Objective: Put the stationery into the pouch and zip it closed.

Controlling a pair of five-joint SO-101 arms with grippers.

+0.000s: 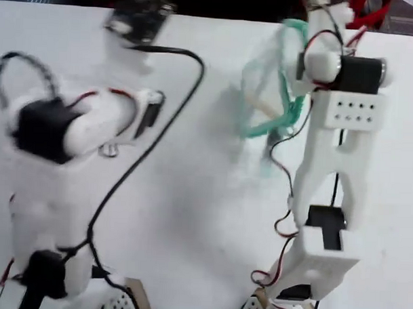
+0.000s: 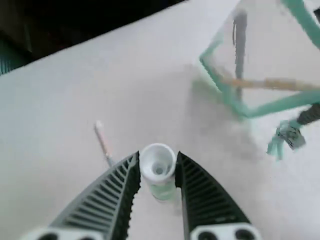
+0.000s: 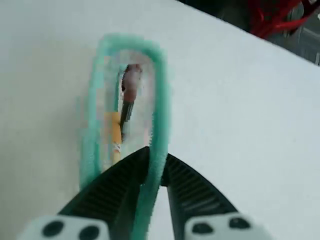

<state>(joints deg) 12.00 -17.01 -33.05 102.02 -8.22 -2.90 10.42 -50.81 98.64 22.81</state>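
fwiw the pouch (image 1: pixel 267 82) is a blurry smear from the high view and runs off the edge in the left wrist view, whatever's inside it is too fuzzy to name, and the white-capped tube (image 2: pixel 159 172) is half hidden by the left end effector (image 2: pixel 157 158) pinching it.

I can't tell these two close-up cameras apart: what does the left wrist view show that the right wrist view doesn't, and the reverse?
Left wrist view's own: the left hand clasping a white-capped tube, a thin stick lying beside it, a zipper pull. Right wrist view's own: the right hand pinching the green rim. Shared: the green-edged pouch and the white table.
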